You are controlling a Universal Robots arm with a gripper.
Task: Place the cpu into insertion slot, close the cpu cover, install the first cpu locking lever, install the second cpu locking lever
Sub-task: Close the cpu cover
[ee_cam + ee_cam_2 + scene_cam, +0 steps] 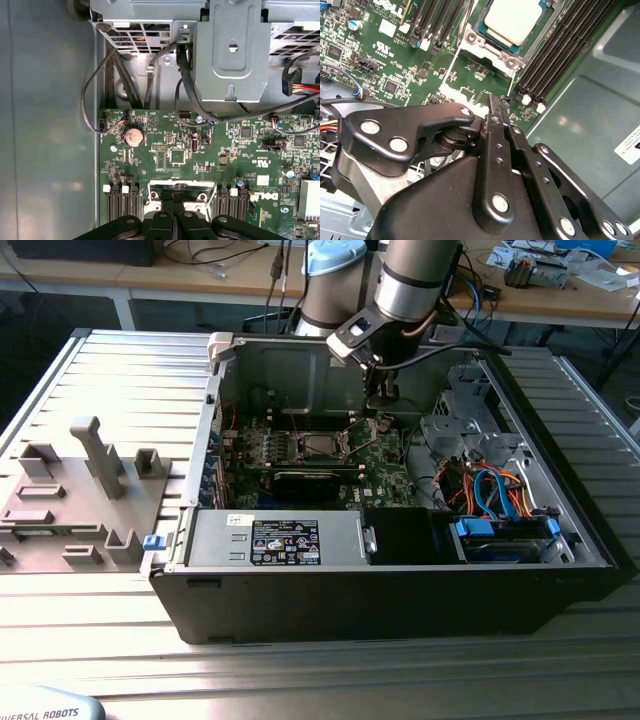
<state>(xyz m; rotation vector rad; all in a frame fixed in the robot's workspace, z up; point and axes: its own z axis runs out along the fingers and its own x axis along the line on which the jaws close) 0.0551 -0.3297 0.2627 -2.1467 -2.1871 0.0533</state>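
Note:
In the second wrist view the cpu (512, 20), a flat square with a dull silver top, lies inside the insertion slot (479, 31) on the green board. Nothing covers its top. The silvery plate (487, 54) at the slot's edge nearest my fingers looks like the cpu cover swung open; in the exterior view it stands tilted (359, 435) beside the slot (320, 446). A thin metal lever rod (454, 60) sticks out free beside the slot. My gripper (495, 107) (381, 400) (174, 212) hovers above the board just past that plate, shut, with nothing held.
Black memory slots (560, 45) flank the socket. A grey drive cage (230, 50) with black cables (112, 80) lies beyond the board. The power supply (275, 540) fills the case front. On the exterior view's left, a grey fixture tray (70, 500) sits outside the case.

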